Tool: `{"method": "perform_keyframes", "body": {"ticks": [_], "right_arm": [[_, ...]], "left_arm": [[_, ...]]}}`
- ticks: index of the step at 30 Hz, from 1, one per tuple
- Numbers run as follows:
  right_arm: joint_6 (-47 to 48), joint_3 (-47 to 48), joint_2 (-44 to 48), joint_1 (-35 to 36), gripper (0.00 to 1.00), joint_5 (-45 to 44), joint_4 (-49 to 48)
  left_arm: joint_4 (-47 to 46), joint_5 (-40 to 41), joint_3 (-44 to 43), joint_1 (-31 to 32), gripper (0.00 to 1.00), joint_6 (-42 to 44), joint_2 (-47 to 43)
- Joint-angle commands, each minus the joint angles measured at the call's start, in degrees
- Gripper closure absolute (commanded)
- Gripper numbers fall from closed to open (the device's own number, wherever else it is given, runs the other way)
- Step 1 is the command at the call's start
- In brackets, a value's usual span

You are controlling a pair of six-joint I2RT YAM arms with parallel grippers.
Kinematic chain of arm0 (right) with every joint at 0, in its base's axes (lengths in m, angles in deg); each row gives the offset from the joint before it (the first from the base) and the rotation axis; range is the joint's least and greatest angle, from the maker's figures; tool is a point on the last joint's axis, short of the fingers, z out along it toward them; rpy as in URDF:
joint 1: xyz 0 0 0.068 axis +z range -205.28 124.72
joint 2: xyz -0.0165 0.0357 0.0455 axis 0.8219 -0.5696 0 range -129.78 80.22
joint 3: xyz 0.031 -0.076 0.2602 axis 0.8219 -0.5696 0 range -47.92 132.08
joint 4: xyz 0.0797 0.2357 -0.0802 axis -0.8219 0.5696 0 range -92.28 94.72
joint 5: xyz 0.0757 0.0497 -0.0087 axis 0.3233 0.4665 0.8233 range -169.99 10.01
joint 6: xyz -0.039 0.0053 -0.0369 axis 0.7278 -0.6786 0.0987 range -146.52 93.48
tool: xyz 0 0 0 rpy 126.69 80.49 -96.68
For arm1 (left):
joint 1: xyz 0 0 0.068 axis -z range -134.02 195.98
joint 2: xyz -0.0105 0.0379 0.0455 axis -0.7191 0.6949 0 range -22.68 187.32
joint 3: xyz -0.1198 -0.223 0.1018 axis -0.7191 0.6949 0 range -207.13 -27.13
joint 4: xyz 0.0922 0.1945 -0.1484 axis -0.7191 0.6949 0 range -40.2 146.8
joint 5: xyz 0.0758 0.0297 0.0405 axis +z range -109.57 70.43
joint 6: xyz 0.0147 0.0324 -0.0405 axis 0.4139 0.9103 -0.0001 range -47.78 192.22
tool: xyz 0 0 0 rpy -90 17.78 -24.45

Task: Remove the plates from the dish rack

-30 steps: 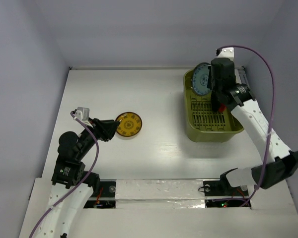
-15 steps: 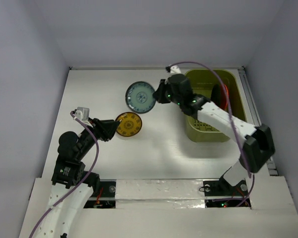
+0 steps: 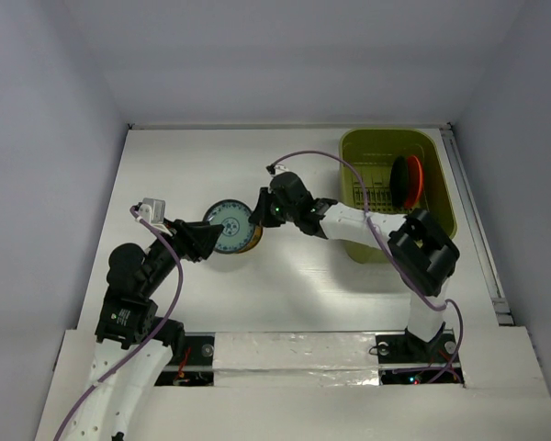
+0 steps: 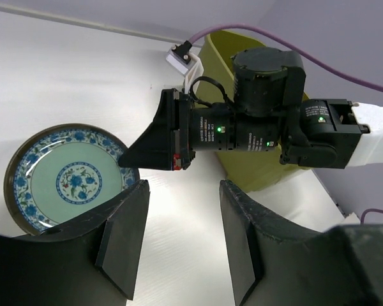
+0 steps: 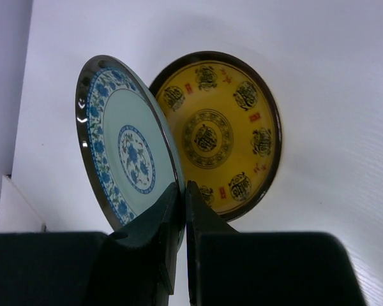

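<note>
Light blue patterned round plate (image 5: 124, 153), clamped at its rim by the closed right gripper (image 5: 182, 191), is held tilted above the flat yellow patterned plate (image 5: 220, 137), left of centre on the white table (image 3: 165, 165). The empty, parted left gripper (image 4: 183, 191) is placed just beside.

From above, the light blue patterned round plate (image 3: 228, 226) hides the yellow patterned round plate (image 3: 254, 238) except a sliver at 4 o'clock. In the olive-green plastic dish rack (image 3: 386, 138), the black plate (image 3: 400, 182) is too small to tell detail. In the right wrist view, the blue plate's 5 o'clock rim vanishes between the right gripper (image 5: 183, 191) fingers.
</note>
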Motion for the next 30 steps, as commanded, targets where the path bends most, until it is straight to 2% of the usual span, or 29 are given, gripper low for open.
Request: {"method": "perform_keyframes", "body": {"ticks": [1,10,11,13,14,18,20,22,24,26,27,28,29,30], "right_arm": [[-2.4,-1.1,0.9,0.1,0.95,-0.8,-5.8],[-2.4,-1.8,-0.6,0.1,0.78,-4.8,-4.5],[-2.2,-1.7,-0.4,0.1,0.71,-6.0,-4.2],[-1.7,-1.6,0.4,0.1,0.62,-6.4,-3.8],[-1.5,-1.8,0.9,0.1,0.53,-6.7,-3.7],[1.2,-1.9,5.1,0.1,0.40,-8.4,-0.9],[2.5,-1.9,8.7,0.1,0.39,-11.3,0.9],[4.7,-2.2,13.2,0.1,0.42,-16.3,4.6],[6.2,-2.9,16.7,0.1,0.50,-22.4,7.6],[9.2,-3.6,21.7,0.1,0.65,-32.7,10.4],[10.3,-3.6,23.3,0.1,0.83,-36.4,13.8],[12.6,-3.9,24.7,-0.7,0.92,-40.4,15.5],[13.3,-3.8,26.1,-2.4,0.97,-47.1,17.4],[13.9,-3.9,28.1,-3.8,1.00,-49.2,21.1]], "left_arm": [[-2.7,-0.5,-0.6,-0.2,0.55,-0.1,0.1],[-2.7,-0.3,-0.6,-0.2,0.55,-0.1,0.1],[-2.7,-0.4,-0.5,-0.2,0.55,-0.1,0.0],[-2.7,-0.3,-0.5,-0.2,0.55,-0.2,0.1],[-2.7,-0.4,-0.6,-0.2,0.54,-0.2,0.1],[-2.7,-0.3,-0.5,-0.2,0.54,-0.1,0.0],[-2.7,-0.3,-0.6,-0.2,0.54,-0.2,0.0],[-2.7,-0.3,-0.5,-0.2,0.54,-0.2,-0.1],[-2.7,-0.3,-0.5,-0.2,0.54,-0.1,0.0],[-2.7,-0.5,-0.6,-0.2,0.54,-0.2,0.0],[-2.7,-0.5,-0.5,-0.2,0.54,-0.1,-0.1],[-2.8,-0.6,-0.5,-0.2,0.54,-0.1,-0.1],[-2.8,-0.7,-0.5,-0.2,0.54,-0.2,0.0],[-2.8,-0.6,-0.5,-0.2,0.54,-0.2,-0.1]]}}
